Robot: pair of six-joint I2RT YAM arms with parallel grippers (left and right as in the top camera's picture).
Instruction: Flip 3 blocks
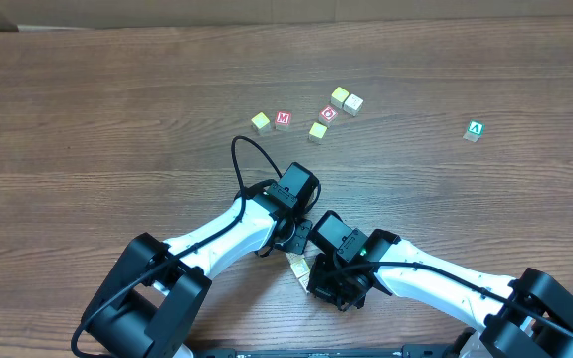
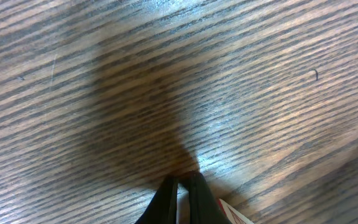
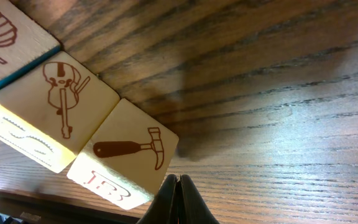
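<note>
- Standing by the wooden table (image 1: 88,89), I see a loose scatter of other cubes (image 1: 317,131) at the far centre and a green "A" cube (image 1: 475,130) at the far right, all well apart from the work.
- The left arm (image 1: 217,234) and right arm (image 1: 446,283) meet at the near centre, wrists almost touching, and from above they hide most of what lies under them.
- The left gripper (image 2: 183,186) is closed with nothing between its fingers, its tips low over bare wood.
- The right gripper (image 3: 177,186) is likewise closed and empty, its tips just beside the hammer block (image 3: 126,152).
- That block touches the violin block (image 3: 48,112), which touches the leaf block (image 3: 5,37). The three make a row at the near centre between the wrists, each lying flat with its picture face up.
- My reading is that no block is lifted or mid-turn. I cannot tell whether these upturned faces are the flipped ones, so how many are done and how many are left is unsettled.
</note>
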